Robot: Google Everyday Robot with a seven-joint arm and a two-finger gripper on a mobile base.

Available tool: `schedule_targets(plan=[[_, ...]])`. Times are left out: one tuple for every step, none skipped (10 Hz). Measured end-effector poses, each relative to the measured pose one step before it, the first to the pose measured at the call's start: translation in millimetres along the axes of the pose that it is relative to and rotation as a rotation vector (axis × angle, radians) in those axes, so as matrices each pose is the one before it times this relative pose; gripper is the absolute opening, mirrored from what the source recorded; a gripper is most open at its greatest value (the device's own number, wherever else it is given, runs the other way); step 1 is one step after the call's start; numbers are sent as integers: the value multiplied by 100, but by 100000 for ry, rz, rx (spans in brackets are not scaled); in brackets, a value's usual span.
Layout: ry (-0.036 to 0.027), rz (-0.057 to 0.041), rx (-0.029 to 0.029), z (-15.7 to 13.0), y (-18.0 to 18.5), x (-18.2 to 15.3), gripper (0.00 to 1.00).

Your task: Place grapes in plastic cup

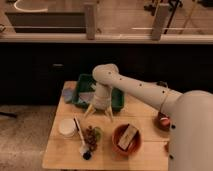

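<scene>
The grapes (90, 136), a dark purple-brown bunch, rest at the light-green plastic cup (97, 133) on the wooden table (60, 152), left of the orange bowl. They overlap the cup's left side; I cannot tell how deep they sit in it. My gripper (99, 114) hangs just above and behind them, open and empty, its two pale fingers (89, 112) spread apart. The white arm reaches in from the right.
An orange bowl (118, 146) with a tan and white item stands right of the cup. A white round container (67, 128) and a black-and-white stick (78, 131) lie to the left. A green tray (85, 82) and a small blue-grey cup (68, 93) sit at the back. A red object (163, 122) is at the right edge.
</scene>
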Motion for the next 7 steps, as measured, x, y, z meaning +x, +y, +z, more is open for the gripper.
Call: schedule_targets(plan=[[-166, -253, 669, -31, -7, 28, 80], [-112, -195, 614, -32, -20, 31, 80], [-202, -215, 605, -29, -12, 12, 80], [-209, -122, 371, -29, 53, -1, 80], [-32, 55, -57, -5, 25, -10, 80], [-56, -71, -57, 19, -29, -13, 80], [-19, 9, -29, 0, 15, -5, 80]])
